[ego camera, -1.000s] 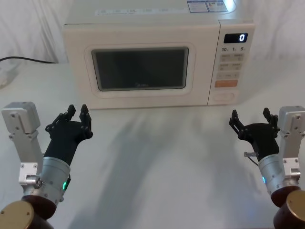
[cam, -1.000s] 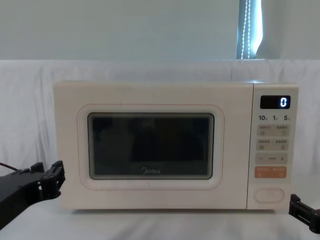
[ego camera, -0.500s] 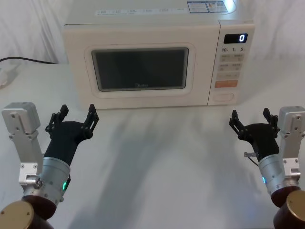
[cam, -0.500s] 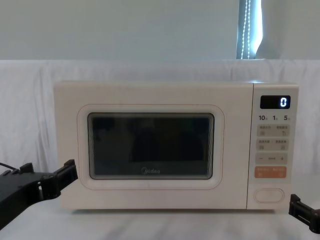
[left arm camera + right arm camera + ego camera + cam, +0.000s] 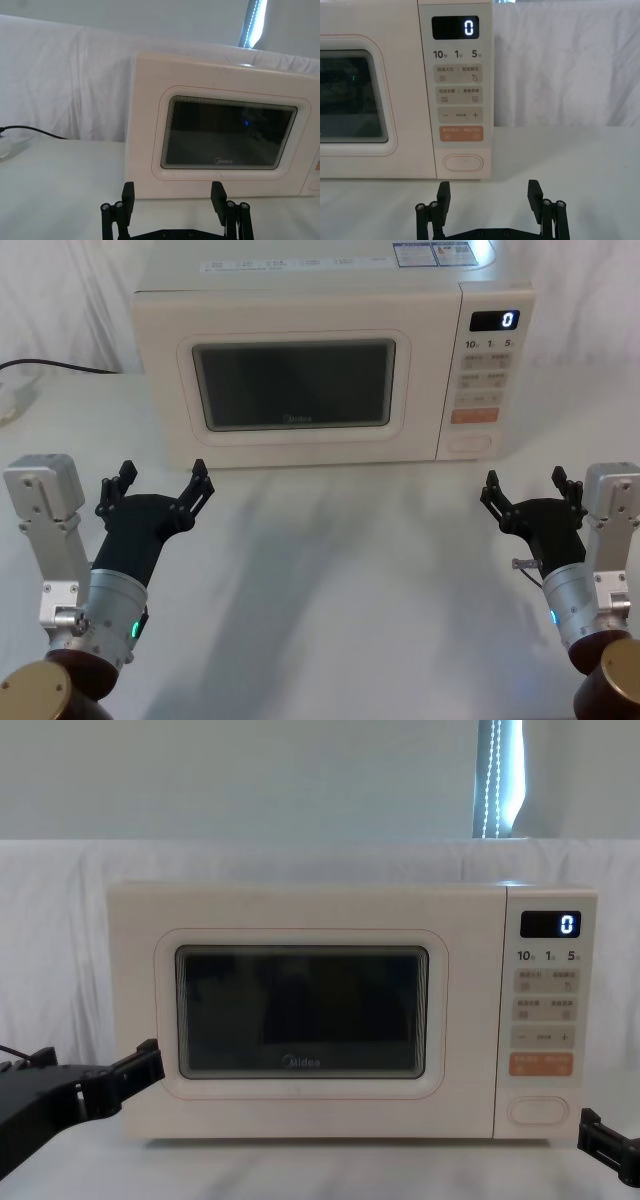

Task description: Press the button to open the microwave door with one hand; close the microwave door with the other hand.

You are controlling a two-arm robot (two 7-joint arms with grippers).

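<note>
The cream microwave [image 5: 300, 300] stands at the back of the table, its display [image 5: 455, 27] showing 0. The microwave door [image 5: 300, 445] with its dark window is closed flush. Low on the right panel is the pill-shaped button [image 5: 470, 442], also seen in the right wrist view [image 5: 464, 163] and the chest view [image 5: 538, 1109]. My left gripper [image 5: 160, 480] hovers open over the table in front of the door's left end, nothing between its fingers [image 5: 129, 192]. Facing the panel, my right gripper [image 5: 525, 485] is open and empty too, short of the button [image 5: 489, 192].
A black cable [image 5: 50, 365] runs along the table behind the microwave's left side. An orange key [image 5: 462, 134] sits just above the button. White cloth covers the table [image 5: 330, 590], with bare room between the two arms.
My left gripper's fingers have spread from nearly shut to wide open. The right arm and the microwave door have not moved.
</note>
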